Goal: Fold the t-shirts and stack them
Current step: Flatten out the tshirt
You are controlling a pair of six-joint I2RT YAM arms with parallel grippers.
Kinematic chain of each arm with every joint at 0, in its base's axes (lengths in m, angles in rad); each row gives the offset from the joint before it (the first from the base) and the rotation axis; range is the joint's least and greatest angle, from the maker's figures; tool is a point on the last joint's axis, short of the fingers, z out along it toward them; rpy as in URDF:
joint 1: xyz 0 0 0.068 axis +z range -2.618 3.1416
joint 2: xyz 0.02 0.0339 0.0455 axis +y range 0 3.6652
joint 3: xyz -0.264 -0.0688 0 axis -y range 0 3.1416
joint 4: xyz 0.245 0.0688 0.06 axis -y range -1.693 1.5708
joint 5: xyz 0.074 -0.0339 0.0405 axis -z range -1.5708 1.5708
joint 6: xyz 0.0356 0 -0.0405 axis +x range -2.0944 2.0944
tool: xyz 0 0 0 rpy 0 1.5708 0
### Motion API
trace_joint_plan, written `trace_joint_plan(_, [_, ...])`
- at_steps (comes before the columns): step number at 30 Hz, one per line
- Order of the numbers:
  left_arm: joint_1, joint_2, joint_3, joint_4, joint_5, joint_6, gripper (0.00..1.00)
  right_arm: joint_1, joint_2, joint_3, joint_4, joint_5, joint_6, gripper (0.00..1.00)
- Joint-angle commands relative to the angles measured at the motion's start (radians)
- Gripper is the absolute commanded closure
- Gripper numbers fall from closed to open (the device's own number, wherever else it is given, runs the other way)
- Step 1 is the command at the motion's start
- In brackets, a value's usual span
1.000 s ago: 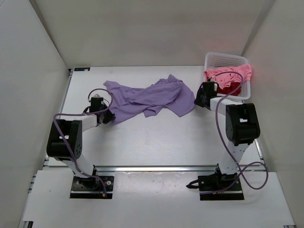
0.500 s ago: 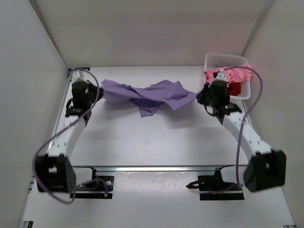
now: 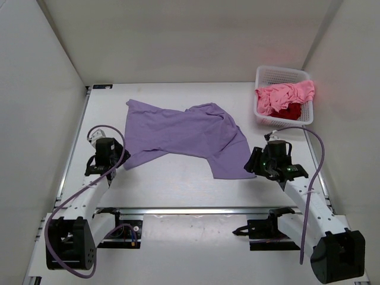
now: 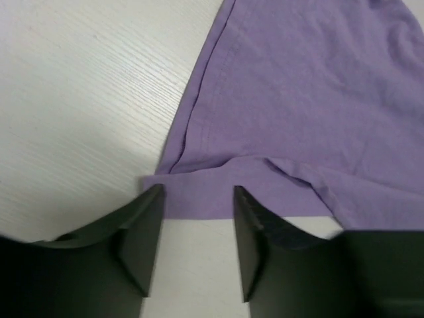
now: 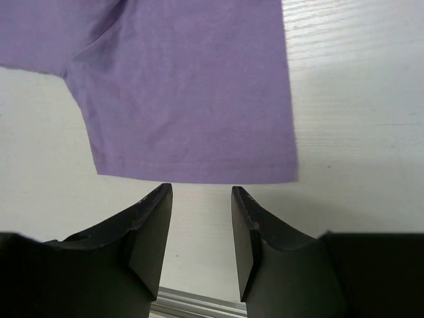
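Now the lavender t-shirt (image 3: 184, 133) lies spread, seemingly lengthwise left-to-right; jaws of left gripper (image 4: 197, 199) and right gripper (image 5: 201, 192) parted, empty.

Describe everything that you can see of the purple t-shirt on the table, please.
The purple t-shirt is plain lavender and looks like soft knit fabric with stitched hems. It lies spread out on the white table, mostly flat with a few wrinkles, slanting from far left to near right. The left gripper stands open at one corner of it. The right gripper stands open just short of a hem. Neither grips it.
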Motion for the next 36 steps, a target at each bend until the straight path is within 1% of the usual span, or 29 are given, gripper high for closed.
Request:
trace_joint_plan(1, [0.005, 0.027, 0.021, -0.001, 0.013, -0.012, 0.41, 0.026, 0.018, 0.01, 0.092, -0.045, -0.019, 0.62])
trace_joint_plan(2, [0.002, 0.049, 0.03, -0.001, 0.016, -0.013, 0.29, 0.034, 0.027, -0.001, 0.112, -0.042, -0.019, 0.63])
trace_joint_plan(4, [0.004, 0.092, 0.067, 0.007, 0.022, -0.013, 0.22, 0.061, 0.041, -0.007, 0.133, -0.039, -0.027, 0.62])
trace_joint_plan(6, [-0.021, 0.152, 0.111, 0.067, -0.022, 0.005, 0.33, 0.07, 0.059, -0.004, 0.165, -0.045, -0.028, 0.64])
trace_joint_plan(8, [-0.038, 0.303, 0.197, 0.098, -0.002, 0.017, 0.37, 0.087, 0.07, 0.011, 0.182, -0.048, -0.028, 0.68])
trace_joint_plan(9, [-0.05, 0.348, 0.276, 0.099, -0.02, 0.028, 0.35, 0.095, 0.089, 0.037, 0.178, -0.022, -0.033, 0.68])
trace_joint_plan(10, [-0.074, 0.436, 0.344, 0.099, -0.049, 0.037, 0.31, 0.113, 0.108, 0.053, 0.178, -0.005, -0.044, 0.68])
trace_joint_plan(11, [-0.075, 0.531, 0.372, 0.107, -0.042, 0.043, 0.28, 0.103, 0.121, 0.089, 0.181, -0.004, -0.05, 0.66])
trace_joint_plan(12, [-0.07, 0.576, 0.439, 0.107, -0.048, 0.059, 0.26, 0.101, 0.157, 0.134, 0.184, -0.004, -0.067, 0.65])
trace_joint_plan(13, [-0.068, 0.656, 0.496, 0.105, -0.057, 0.068, 0.26, 0.112, 0.2, 0.165, 0.182, 0.01, -0.085, 0.62])
trace_joint_plan(14, [-0.053, 0.734, 0.522, 0.101, -0.032, 0.077, 0.22, 0.104, 0.225, 0.215, 0.195, 0.03, -0.091, 0.6])
trace_joint_plan(16, [-0.032, 0.843, 0.651, 0.056, 0.01, 0.086, 0.22, 0.086, 0.309, 0.269, 0.219, 0.001, -0.085, 0.56])
trace_joint_plan(17, [-0.026, 0.901, 0.674, 0.049, 0.024, 0.093, 0.22, 0.08, 0.317, 0.293, 0.227, -0.011, -0.079, 0.55])
trace_joint_plan(18, [-0.018, 0.963, 0.744, -0.002, 0.063, 0.093, 0.26, 0.075, 0.333, 0.297, 0.245, -0.013, -0.067, 0.55])
trace_joint_plan(20, [-0.006, 1.027, 0.844, -0.007, 0.134, 0.112, 0.42, 0.08, 0.334, 0.275, 0.27, -0.008, -0.044, 0.55])
trace_joint_plan(21, [-0.013, 1.066, 0.877, -0.04, 0.142, 0.105, 0.55, 0.089, 0.321, 0.253, 0.282, 0.002, -0.042, 0.54])
trace_joint_plan(22, [-0.019, 1.08, 0.932, -0.05, 0.144, 0.114, 0.64, 0.086, 0.322, 0.237, 0.278, 0.004, -0.03, 0.55])
trace_joint_plan(23, [-0.022, 1.116, 0.992, -0.085, 0.16, 0.108, 0.68, 0.087, 0.32, 0.226, 0.288, 0.006, -0.022, 0.55])
trace_joint_plan(25, [-0.019, 1.193, 1.084, -0.14, 0.159, 0.103, 0.92, 0.089, 0.316, 0.208, 0.299, 0.007, -0.005, 0.54])
trace_joint_plan(26, [-0.029, 1.203, 1.124, -0.148, 0.157, 0.097, 1.0, 0.09, 0.323, 0.197, 0.307, 0.001, -0.001, 0.55])
trace_joint_plan(29, [-0.021, 1.216, 1.174, -0.1, 0.219, 0.044, 1.0, 0.095, 0.351, 0.185, 0.359, -0.001, 0.022, 0.54])
trace_joint_plan(31, [-0.029, 1.168, 1.219, -0.053, 0.251, 0.013, 1.0, 0.066, 0.395, 0.205, 0.392, -0.005, 0.031, 0.53])
trace_joint_plan(33, [-0.044, 1.115, 1.295, -0.059, 0.233, 0.031, 1.0, 0.026, 0.446, 0.231, 0.409, -0.01, 0.036, 0.49])
trace_joint_plan(34, [-0.064, 1.074, 1.308, -0.06, 0.185, 0.042, 1.0, 0.012, 0.483, 0.258, 0.422, -0.023, 0.038, 0.46])
trace_joint_plan(35, [-0.07, 1.049, 1.293, -0.053, 0.165, 0.075, 1.0, -0.018, 0.518, 0.28, 0.425, -0.019, 0.048, 0.44])
trace_joint_plan(36, [-0.072, 0.996, 1.238, -0.027, 0.15, 0.086, 1.0, -0.04, 0.553, 0.281, 0.476, -0.028, 0.057, 0.41])
